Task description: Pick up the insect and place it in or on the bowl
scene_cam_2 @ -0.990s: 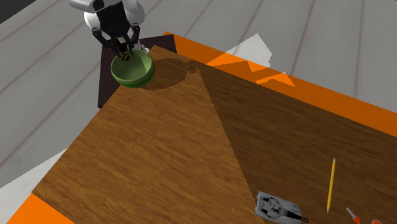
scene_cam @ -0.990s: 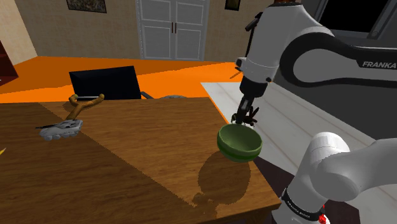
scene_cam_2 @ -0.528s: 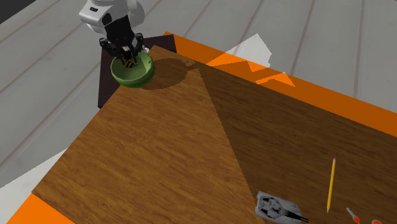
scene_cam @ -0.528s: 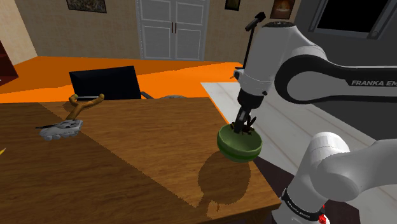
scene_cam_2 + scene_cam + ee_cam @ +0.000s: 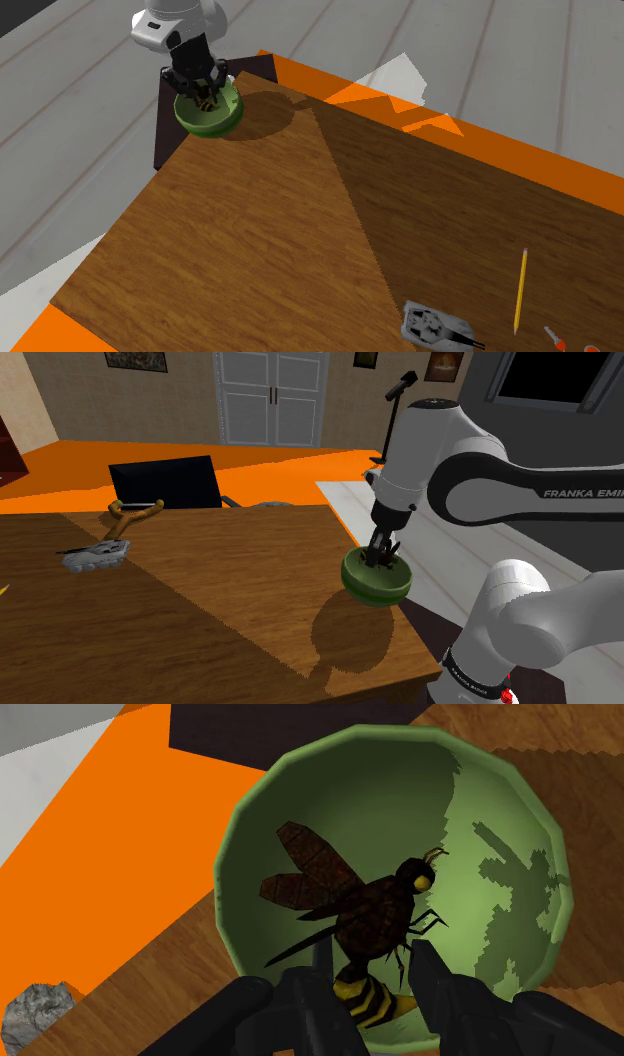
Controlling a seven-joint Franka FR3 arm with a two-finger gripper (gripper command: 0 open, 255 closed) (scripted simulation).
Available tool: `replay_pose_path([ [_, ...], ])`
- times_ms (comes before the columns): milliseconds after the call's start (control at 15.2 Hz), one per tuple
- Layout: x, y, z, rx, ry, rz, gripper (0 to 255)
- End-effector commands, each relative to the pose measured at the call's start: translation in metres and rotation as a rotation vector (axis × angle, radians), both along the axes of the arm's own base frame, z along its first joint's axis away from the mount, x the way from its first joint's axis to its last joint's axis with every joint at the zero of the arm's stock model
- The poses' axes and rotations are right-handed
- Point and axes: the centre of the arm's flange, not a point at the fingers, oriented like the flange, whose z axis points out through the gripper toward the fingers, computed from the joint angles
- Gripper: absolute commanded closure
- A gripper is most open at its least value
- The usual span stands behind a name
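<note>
**A:** What is seen on the counter, taken from the left in the shoulder view?

**B:** A grey tank is found near the left edge. A slingshot is laid just behind it, at the far edge.

**A:** And further right?

**B:** A green bowl is set at the right-hand corner, by the edge nearest the stand. The jaws are held inside its rim, pointed down.

**A:** How are the jaws set?

**B:** They are clamped on a wasp. In the wrist view its striped tail is pinched between the two fingers. Its dark body and brown wings are hung within the bowl's hollow, and its shadow is cast on the inner wall. Whether the bowl is touched by its legs cannot be told.

**A:** What is added by the second exterior view?

**B:** The tank is shown at the end of the counter opposite the bowl's corner. A yellow pencil is laid beside it, nearer that end's edge, and both are well apart from the bowl.
</note>
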Motion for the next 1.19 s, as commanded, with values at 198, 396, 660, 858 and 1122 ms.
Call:
replay_pose_path([
  [198, 0.000, 0.000, 0.000, 0.000, 0.000, 0.000, 0],
  [396, 0.000, 0.000, 0.000, 0.000, 0.000, 0.000, 0],
  [660, -0.006, 0.006, 0.049, 0.000, 0.000, 0.000, 0],
  [858, -0.006, 0.006, 0.049, 0.000, 0.000, 0.000, 0],
  [1122, -0.006, 0.006, 0.049, 0.000, 0.000, 0.000, 0],
])
